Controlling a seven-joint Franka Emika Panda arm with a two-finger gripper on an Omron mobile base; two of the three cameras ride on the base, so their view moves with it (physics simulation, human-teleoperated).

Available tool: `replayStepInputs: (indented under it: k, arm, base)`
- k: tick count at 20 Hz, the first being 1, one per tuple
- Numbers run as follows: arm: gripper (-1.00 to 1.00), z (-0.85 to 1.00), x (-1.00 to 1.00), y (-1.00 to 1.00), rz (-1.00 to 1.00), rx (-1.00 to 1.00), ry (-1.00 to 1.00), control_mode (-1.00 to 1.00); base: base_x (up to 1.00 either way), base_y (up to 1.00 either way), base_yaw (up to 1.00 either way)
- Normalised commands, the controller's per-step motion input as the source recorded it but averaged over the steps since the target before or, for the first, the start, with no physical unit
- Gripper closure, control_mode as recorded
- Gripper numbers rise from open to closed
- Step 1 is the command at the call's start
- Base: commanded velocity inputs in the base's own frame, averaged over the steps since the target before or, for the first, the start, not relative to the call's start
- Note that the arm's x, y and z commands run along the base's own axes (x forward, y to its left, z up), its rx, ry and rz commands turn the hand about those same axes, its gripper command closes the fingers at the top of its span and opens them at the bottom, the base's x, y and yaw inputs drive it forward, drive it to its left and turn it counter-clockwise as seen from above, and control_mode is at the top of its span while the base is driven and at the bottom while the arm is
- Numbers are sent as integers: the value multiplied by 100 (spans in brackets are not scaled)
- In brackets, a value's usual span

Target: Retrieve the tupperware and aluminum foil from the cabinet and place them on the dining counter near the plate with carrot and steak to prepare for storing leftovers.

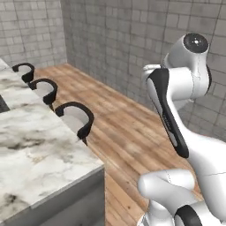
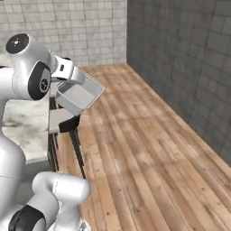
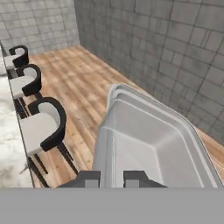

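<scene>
The dining counter (image 1: 31, 145) is the biggest thing here: a long marbled stone top that lies at the left of the left base view, with three black-backed bar stools (image 1: 77, 118) standing in a row along its right edge. Behind them runs a wooden floor (image 2: 149, 149) up to grey tiled walls.

The tupperware (image 2: 79, 95) is not on the counter yet. It hangs in the air, tilted, over the floor and the stools, just beside the counter's edge. In the hand view the tupperware (image 3: 148, 144) reaches away from the fingertips (image 3: 135, 178), open side in view and with nothing inside.

The gripper (image 3: 111, 179) is clamped on the tupperware: the two dark tips sit close together over the near rim, so the hold looks to be on one short wall only.

I judge the container to be light and fairly stiff, but its thin plastic wall is smooth and probably slippery (a pinch at one end leaves the long body free to swing). A hold at the middle of the rim seems safest, and it should be set down flat and slowly.
</scene>
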Motion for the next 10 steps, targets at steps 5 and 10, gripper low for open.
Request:
replayStepInputs:
  k: [5,10]
  arm:
    - [100,0,0,0,0,0,0,100]
    - [100,0,0,0,0,0,0,100]
  base:
    - [100,-72,48]
    - [100,-90,44]
